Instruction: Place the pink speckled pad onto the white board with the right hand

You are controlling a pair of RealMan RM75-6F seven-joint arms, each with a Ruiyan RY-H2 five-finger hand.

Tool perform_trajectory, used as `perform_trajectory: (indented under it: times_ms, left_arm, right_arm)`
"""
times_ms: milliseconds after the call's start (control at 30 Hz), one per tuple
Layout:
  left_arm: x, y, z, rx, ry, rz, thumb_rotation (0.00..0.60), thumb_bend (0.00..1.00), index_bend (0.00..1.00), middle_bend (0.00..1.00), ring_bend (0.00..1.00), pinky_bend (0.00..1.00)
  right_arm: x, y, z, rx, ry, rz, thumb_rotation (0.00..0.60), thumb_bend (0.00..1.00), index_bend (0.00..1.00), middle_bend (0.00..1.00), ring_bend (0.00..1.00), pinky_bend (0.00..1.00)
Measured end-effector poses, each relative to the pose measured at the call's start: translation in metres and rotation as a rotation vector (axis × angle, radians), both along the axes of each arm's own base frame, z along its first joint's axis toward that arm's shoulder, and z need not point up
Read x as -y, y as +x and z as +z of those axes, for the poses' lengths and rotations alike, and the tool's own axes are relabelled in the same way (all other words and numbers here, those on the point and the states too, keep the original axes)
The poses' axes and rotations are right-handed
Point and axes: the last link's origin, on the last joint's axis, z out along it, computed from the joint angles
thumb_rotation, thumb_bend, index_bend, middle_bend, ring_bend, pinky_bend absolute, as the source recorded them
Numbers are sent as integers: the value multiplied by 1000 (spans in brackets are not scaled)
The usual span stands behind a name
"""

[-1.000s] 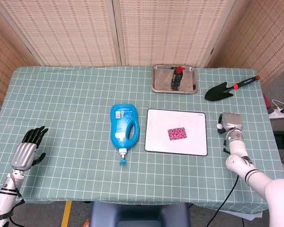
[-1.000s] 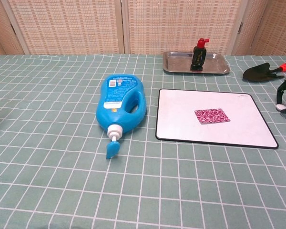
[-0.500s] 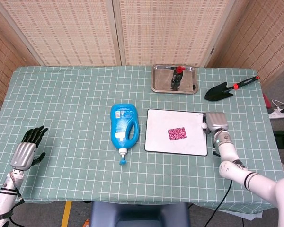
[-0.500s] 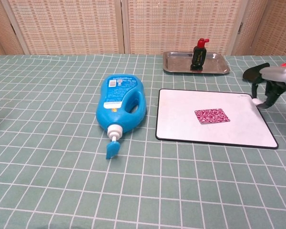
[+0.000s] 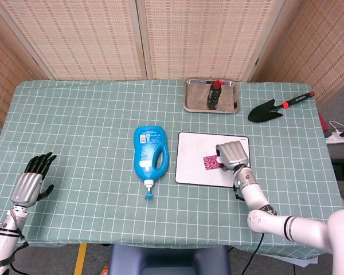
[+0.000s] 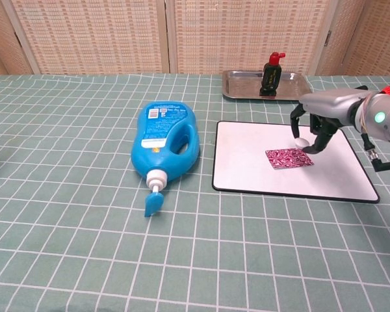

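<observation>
Right hand [image 6: 314, 127] over the white board [image 6: 247, 162], beside the pink speckled pad [image 6: 288, 158].

The pad lies flat near the board's middle; the hand hangs just above its far right corner, fingers curled downward, holding a small white round object. Left hand [image 5: 30, 182] hovers over the table's near left, fingers spread. A blue bottle [image 6: 166, 140] lies left of the board.

Pink speckled pad [image 6: 288, 157], small rectangle, lay flat near centre of white board [image 6: 247, 162], black-edged board lay flat on checked cloth
</observation>
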Motion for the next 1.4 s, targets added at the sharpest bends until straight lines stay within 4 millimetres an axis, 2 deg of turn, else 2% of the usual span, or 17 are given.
perform_trajectory:
  times_ms: [767,867,933,1067,1233,1333,1400]
  left_arm:
    - [0,0,2,4,7,0,600,278,0,0,0,0]
    - [0,-1,2,5,7,1,600,278,0,0,0,0]
    - [0,-1,2,6,7,0,600,278,0,0,0,0]
    - [0,0,2,9,7,0,600,278,0,0,0,0]
    - [0,0,3,14,11,-1,600,278,0,0,0,0]
    - [0,-1,3,16,9,2,600,277,0,0,0,0]
    - [1,-2,4,16,7,3,600,278,0,0,0,0]
  right_arm:
    - [10,-4,-19,-20,36,-45,600,324,490,975,996,1000]
    - [11,-5,-19,-22,41,-46,600,267,441,975,996,1000]
    - [11,-5,-18,-22,42,-45,600,192,399,975,995,1000]
    - [11,-3,-15,-15,36,-41,600,110,343,975,994,1000]
    - [10,0,-6,-5,21,-28,600,99,341,975,994,1000]
    - [6,1,6,-2,-4,-9,600,100,357,975,991,1000]
    - [1,-1,22,-1,-39,9,600,100,385,975,968,1000]
